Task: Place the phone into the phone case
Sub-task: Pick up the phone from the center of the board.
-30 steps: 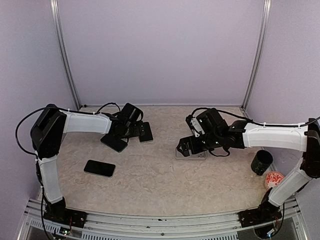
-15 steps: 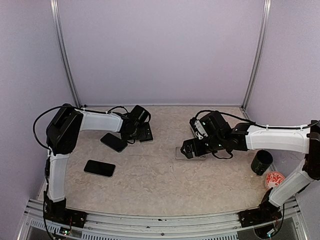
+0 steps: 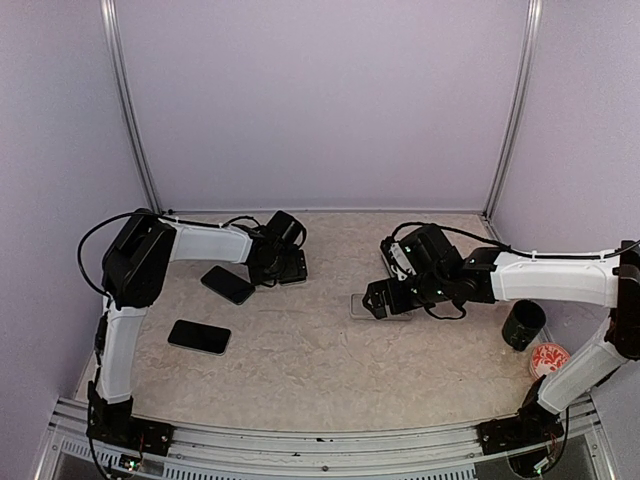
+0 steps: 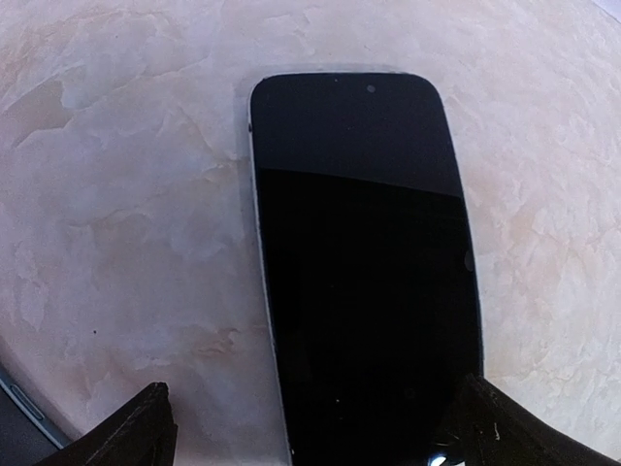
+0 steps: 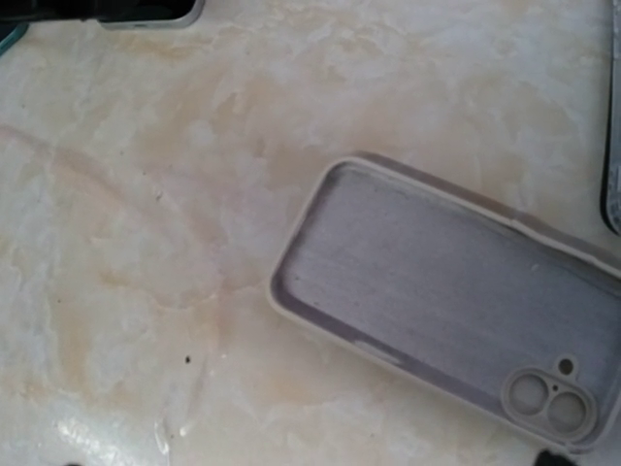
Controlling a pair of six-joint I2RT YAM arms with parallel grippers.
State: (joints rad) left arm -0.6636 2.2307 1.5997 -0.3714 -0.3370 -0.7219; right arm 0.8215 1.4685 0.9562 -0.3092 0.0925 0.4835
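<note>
With jaws spread and empty, the left claw [image 4: 325, 432] is held over the phone [image 4: 364, 272], left of the phone case [image 5: 456, 296]. The phone's long edges should be pinched squarely. The right claw [image 3: 383, 300], also spread, is held well above the case. The case's upturned hollow is shown only by the right wrist view.

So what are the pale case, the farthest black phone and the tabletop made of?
The phone case: probably soft plastic or silicone; matte pale grey, brushed-looking inner face. The phone: glossy black front, likely glass, since it mirrors light. The table: marble-patterned, faintly shiny; stone or printed laminate, can't tell.
</note>
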